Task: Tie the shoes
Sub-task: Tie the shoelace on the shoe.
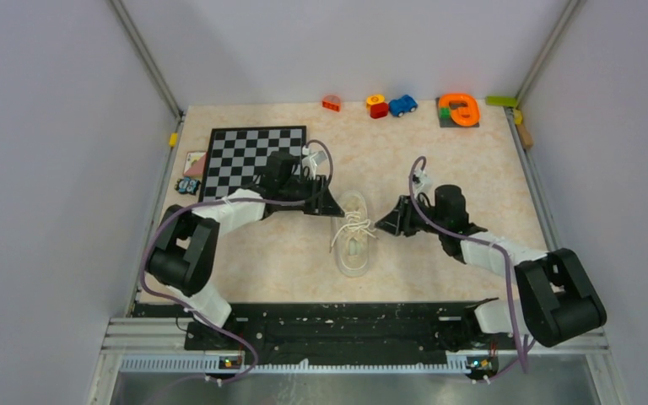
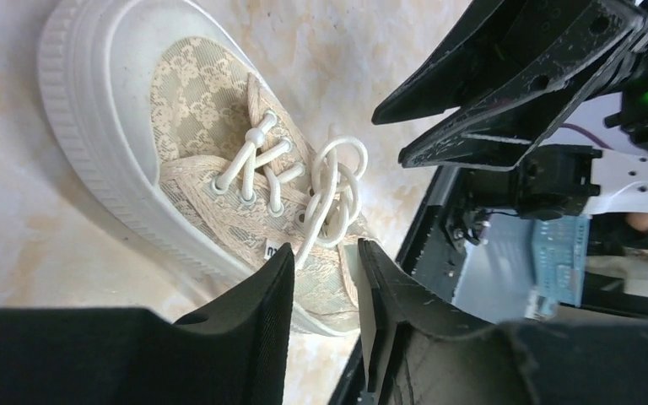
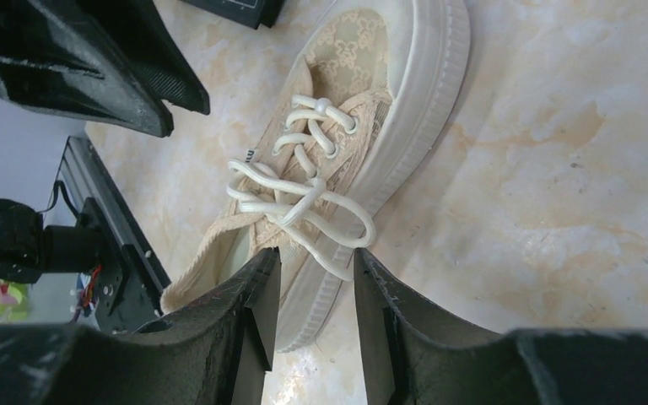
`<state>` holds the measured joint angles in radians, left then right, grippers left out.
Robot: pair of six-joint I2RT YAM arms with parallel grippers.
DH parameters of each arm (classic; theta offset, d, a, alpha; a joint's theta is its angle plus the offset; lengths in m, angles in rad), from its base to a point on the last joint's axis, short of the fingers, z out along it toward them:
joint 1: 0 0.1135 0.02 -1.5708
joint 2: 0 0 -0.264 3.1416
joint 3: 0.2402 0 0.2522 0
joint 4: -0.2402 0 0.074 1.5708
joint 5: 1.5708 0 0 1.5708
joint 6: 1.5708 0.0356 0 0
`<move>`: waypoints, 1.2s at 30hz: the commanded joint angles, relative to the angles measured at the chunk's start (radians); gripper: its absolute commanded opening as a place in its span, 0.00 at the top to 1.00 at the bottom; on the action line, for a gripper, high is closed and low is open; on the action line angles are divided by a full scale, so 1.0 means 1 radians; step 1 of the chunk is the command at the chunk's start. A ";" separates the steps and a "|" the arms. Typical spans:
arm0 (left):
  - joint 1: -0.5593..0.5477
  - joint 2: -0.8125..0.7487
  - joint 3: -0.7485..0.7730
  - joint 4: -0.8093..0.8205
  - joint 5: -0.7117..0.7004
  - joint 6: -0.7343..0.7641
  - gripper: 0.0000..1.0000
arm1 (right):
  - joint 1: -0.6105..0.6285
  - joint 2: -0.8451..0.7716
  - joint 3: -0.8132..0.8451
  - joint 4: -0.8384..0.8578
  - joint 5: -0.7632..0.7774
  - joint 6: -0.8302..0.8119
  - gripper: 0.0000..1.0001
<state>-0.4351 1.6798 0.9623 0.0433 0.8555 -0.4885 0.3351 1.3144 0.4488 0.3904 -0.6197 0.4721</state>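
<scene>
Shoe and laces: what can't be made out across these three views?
- Shoe heel: largely hidden behind the left gripper in the left wrist view, and behind the right gripper in the right wrist view.
- Laces: knotted or merely looped cannot be told; the strands overlap in both wrist views and are too small in the top view.

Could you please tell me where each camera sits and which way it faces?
Top external: above and behind the arm bases, looking down on the table; both arms show, left hand and right hand flanking the sneaker.
Left wrist: on the left arm, looking past its fingers at the laces; the right hand shows opposite.
Right wrist: on the right arm, looking past its fingers at the laces; the left hand shows upper left.
Shared: both wrist views see the sneaker from opposite sides.
</scene>
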 commanded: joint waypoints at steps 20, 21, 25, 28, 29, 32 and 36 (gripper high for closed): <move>-0.013 -0.161 -0.230 0.349 -0.133 0.062 0.67 | 0.033 -0.250 0.088 -0.223 0.260 0.036 0.50; -0.016 -0.166 -0.224 0.324 -0.133 0.059 0.69 | 0.033 -0.263 0.083 -0.237 0.258 0.040 0.50; -0.045 -0.189 -0.230 0.268 -0.124 0.086 0.70 | 0.041 -0.302 0.086 -0.284 0.265 0.026 0.51; -0.062 -0.165 -0.226 0.231 -0.120 0.150 0.68 | 0.042 -0.308 0.101 -0.308 0.266 0.010 0.51; -0.062 -0.150 -0.232 0.247 -0.113 0.156 0.68 | 0.043 -0.308 0.105 -0.312 0.259 0.009 0.51; -0.065 -0.105 -0.249 0.333 -0.080 0.152 0.67 | 0.043 -0.307 0.119 -0.334 0.252 0.017 0.51; -0.073 -0.078 -0.223 0.329 -0.097 0.179 0.64 | 0.042 -0.309 0.144 -0.366 0.254 0.001 0.52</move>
<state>-0.5007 1.5791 0.7189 0.3233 0.7509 -0.3573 0.3660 1.0275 0.5140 0.0494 -0.3679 0.4976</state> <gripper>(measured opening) 0.351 0.488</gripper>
